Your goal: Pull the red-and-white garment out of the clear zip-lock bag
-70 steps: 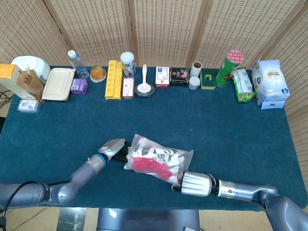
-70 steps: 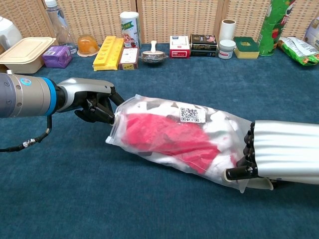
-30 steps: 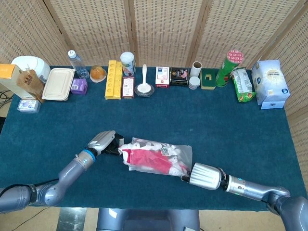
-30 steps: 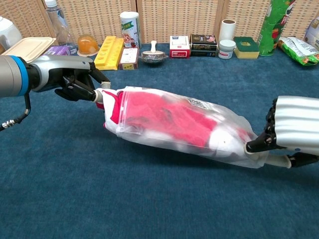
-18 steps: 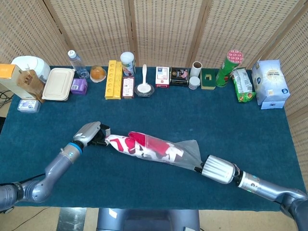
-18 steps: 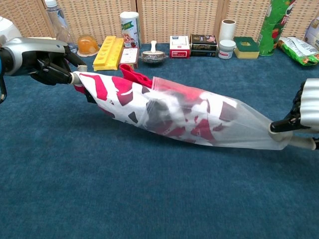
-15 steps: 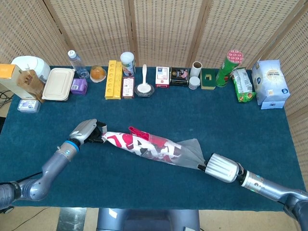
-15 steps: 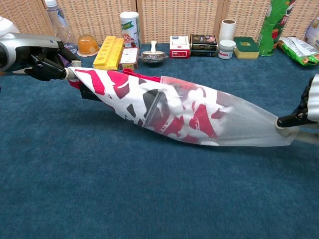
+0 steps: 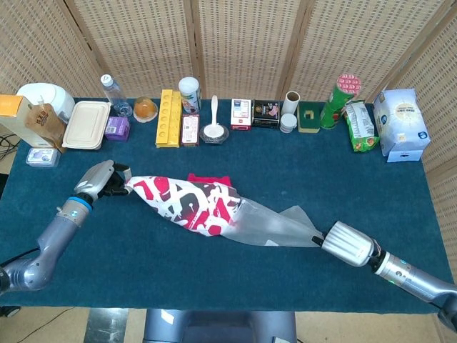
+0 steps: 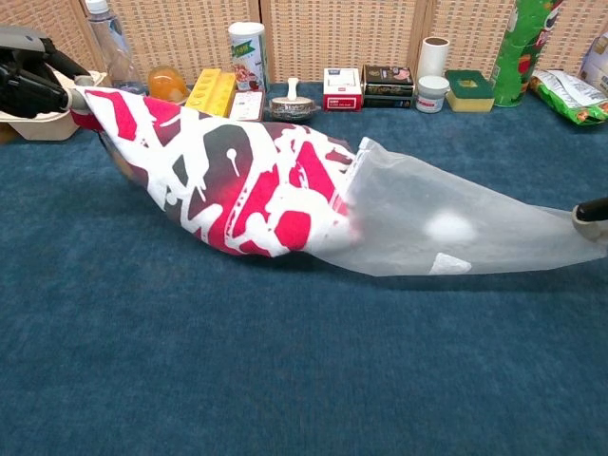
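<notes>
Your left hand (image 9: pixel 107 181) pinches one end of the crumpled red-and-white garment (image 9: pixel 187 203), now almost wholly out of the limp clear zip-lock bag (image 9: pixel 275 224) mid-table, whose sealed end your right hand (image 9: pixel 348 244) grips, both hands farther apart than half a second ago.

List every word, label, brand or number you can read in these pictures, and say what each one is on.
None can be read.
Red-and-white box: printing too small.
Dark box: printing blurred.
White canister: picture label, words unreadable.
Green tube: markings blurred.
Green snack bag: printing blurred.
White pack: round mark, unreadable.
Garment: red, white and black pattern, no letters made out.
Clear bag: white patches, no text visible.
</notes>
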Tool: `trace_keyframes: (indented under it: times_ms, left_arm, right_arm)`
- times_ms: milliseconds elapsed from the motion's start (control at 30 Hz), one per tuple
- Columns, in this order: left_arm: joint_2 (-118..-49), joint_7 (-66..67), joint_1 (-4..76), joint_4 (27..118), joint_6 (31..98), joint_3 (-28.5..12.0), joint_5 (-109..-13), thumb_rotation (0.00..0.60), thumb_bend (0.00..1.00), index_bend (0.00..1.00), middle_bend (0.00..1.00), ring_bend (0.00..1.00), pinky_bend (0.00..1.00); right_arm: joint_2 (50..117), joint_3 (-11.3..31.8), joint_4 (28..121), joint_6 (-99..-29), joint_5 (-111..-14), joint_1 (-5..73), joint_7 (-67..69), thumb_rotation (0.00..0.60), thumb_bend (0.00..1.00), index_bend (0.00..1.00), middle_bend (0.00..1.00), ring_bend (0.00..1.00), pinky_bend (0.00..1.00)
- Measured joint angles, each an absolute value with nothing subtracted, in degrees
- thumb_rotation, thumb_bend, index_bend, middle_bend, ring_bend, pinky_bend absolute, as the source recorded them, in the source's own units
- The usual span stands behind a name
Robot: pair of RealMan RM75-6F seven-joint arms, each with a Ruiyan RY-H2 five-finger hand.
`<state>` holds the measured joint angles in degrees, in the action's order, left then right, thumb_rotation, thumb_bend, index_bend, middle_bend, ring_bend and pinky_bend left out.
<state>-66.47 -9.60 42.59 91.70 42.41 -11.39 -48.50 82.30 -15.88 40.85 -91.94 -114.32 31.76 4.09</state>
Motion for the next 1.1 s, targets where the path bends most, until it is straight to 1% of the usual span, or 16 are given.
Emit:
trace_keyframes:
  times_ms: [200,267,333,367,400,433,500,533,567,600,700,733,800,867,967,1100]
  left_arm:
    - [-66.5,-11.7,41.4,90.5,42.2,-12.1,-49.8,0.6,0.47,0.79,1.0,1.0,0.99]
    - [-66.5,-12.2,41.2,90.4,42.1,-12.3,-50.5,0.6,0.45,0.79,1.0,1.0,0.98]
    - [-66.5,-12.6,41.0,90.4,41.8,-12.4,-51.4,0.6,0.39,0.74,0.98,0.93,0.92]
    - [-66.5,-12.9,40.9,90.5,41.6,-12.4,-51.9,0.6,0.35,0.65,0.91,0.82,0.85]
    - [-66.4,-13.1,40.9,90.6,41.4,-12.4,-52.5,0.6,0.3,0.53,0.8,0.67,0.76]
    - [-66.3,-13.4,40.8,90.8,41.0,-12.3,-53.5,0.6,0.27,0.45,0.7,0.56,0.68]
    - [-66.1,-13.7,40.7,91.0,40.6,-12.2,-55.2,0.6,0.19,0.24,0.43,0.29,0.45]
    - [-65.9,-13.9,40.6,91.2,40.4,-12.2,-56.6,0.6,0.16,0.17,0.35,0.2,0.37]
    - [-65.8,-14.1,40.5,91.3,40.4,-12.1,-57.6,0.6,0.14,0.12,0.28,0.14,0.31]
    - [-65.6,-14.3,40.3,91.5,40.4,-12.1,-58.7,0.6,0.12,0.07,0.22,0.08,0.25]
    - [-65.2,-14.2,39.9,91.6,41.6,-11.9,-62.7,0.6,0.08,0.01,0.12,0.01,0.16]
    - [-65.1,-13.9,39.6,91.7,42.8,-11.8,-64.3,0.6,0.07,0.01,0.1,0.0,0.15]
    - [-64.9,-13.4,39.2,91.9,44.7,-11.6,-66.3,0.6,0.06,0.01,0.09,0.0,0.13]
    - [-64.5,-13.0,38.5,92.4,46.7,-11.5,-67.7,0.6,0.06,0.01,0.09,0.0,0.13]
    - [-63.5,-12.7,37.4,93.5,49.2,-11.6,-68.5,0.599,0.06,0.01,0.09,0.0,0.13]
    - [-61.9,-12.1,35.4,95.5,53.3,-11.6,-69.2,0.6,0.12,0.01,0.09,0.0,0.16]
  right_arm:
    - [81.4,-15.2,40.7,-92.2,-113.7,31.1,4.4,0.6,0.56,0.78,0.85,1.0,1.0]
    - [81.0,-15.0,40.9,-92.4,-113.7,31.0,4.2,0.6,0.56,0.78,0.85,1.0,1.0]
    - [80.9,-14.7,41.1,-92.4,-113.6,31.0,3.7,0.6,0.54,0.74,0.83,1.0,1.0]
    - [80.8,-14.6,41.3,-92.3,-113.5,30.9,3.6,0.6,0.52,0.7,0.81,1.0,1.0]
    - [80.7,-14.4,41.5,-92.1,-113.3,30.9,3.5,0.6,0.48,0.63,0.78,1.0,1.0]
    - [80.6,-14.2,41.6,-91.9,-113.1,30.9,3.3,0.6,0.44,0.58,0.75,0.99,1.0]
    - [80.4,-13.7,41.8,-91.6,-112.3,30.7,3.1,0.6,0.29,0.42,0.64,0.93,0.95]
    - [80.3,-13.4,42.0,-91.5,-111.9,30.6,3.2,0.597,0.24,0.37,0.6,0.89,0.92]
    - [80.2,-13.0,42.3,-91.3,-111.2,30.4,3.4,0.569,0.17,0.31,0.54,0.84,0.87]
    - [80.1,-12.6,42.6,-91.1,-110.6,30.3,3.6,0.518,0.13,0.26,0.48,0.77,0.82]
    - [79.6,-11.0,44.4,-90.8,-108.3,29.9,5.1,0.377,0.08,0.17,0.35,0.62,0.73]
    - [79.3,-10.5,45.3,-90.6,-107.5,29.8,5.9,0.357,0.08,0.16,0.33,0.6,0.72]
    - [78.5,-9.5,47.7,-90.0,-106.0,29.6,7.6,0.293,0.07,0.13,0.29,0.55,0.68]
    - [77.6,-8.7,50.1,-89.4,-104.6,29.4,8.8,0.252,0.06,0.12,0.27,0.52,0.64]
    - [75.9,-7.6,53.9,-88.1,-102.6,29.3,10.9,0.241,0.06,0.12,0.25,0.47,0.58]
    - [73.2,-6.4,59.5,-85.8,-99.7,29.0,13.7,0.238,0.06,0.12,0.25,0.44,0.53]
